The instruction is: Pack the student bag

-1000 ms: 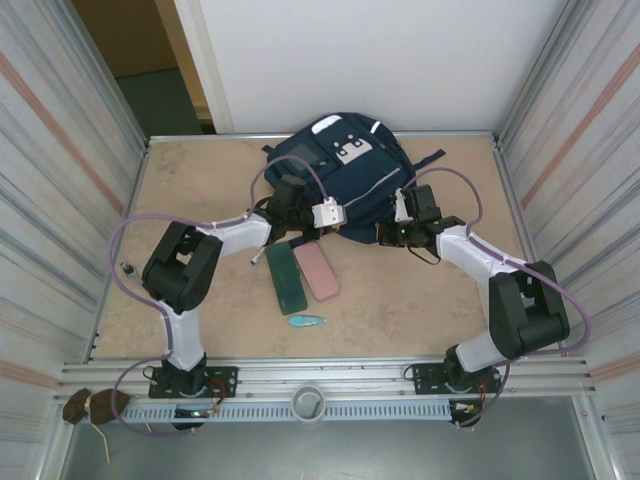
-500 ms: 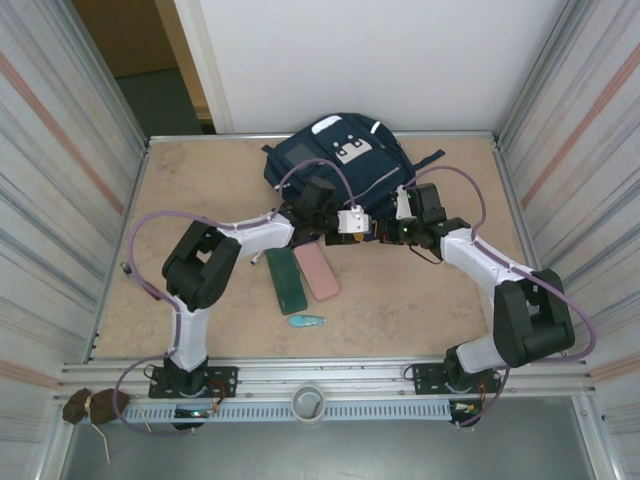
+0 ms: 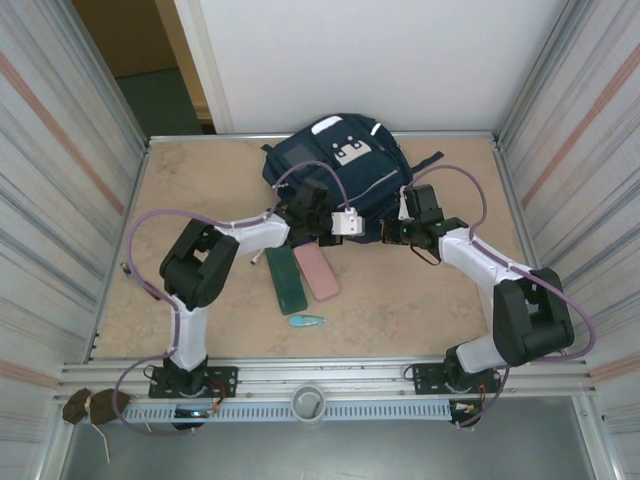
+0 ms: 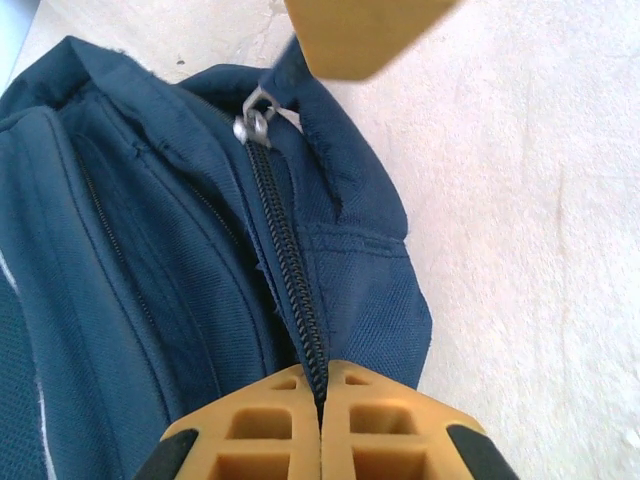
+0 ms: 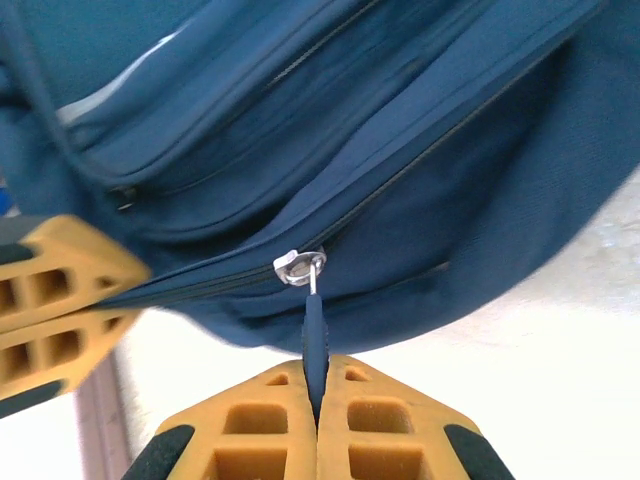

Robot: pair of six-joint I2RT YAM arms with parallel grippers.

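Note:
The student bag (image 3: 335,165), a navy blue backpack with white patches, lies at the back middle of the table. Both grippers meet at its near edge. My left gripper (image 4: 322,378) is shut on the bag's zipper seam (image 4: 290,290), pinching the fabric edge; from above it sits at the bag's lower rim (image 3: 360,228). My right gripper (image 5: 316,372) is shut on the blue zipper pull tab (image 5: 315,325), which hangs from the silver slider (image 5: 298,266). The same slider (image 4: 254,122) appears in the left wrist view, just below a right finger (image 4: 365,35).
A dark green case (image 3: 287,280) and a pink case (image 3: 316,270) lie side by side just in front of the bag, with a small teal object (image 3: 307,321) nearer still. Corrugated walls (image 3: 70,190) close both sides.
My left gripper swung right along the bag's near edge, opened briefly, then shut on the zipper seam. The right gripper kept its hold on the pull tab and hardly moved.

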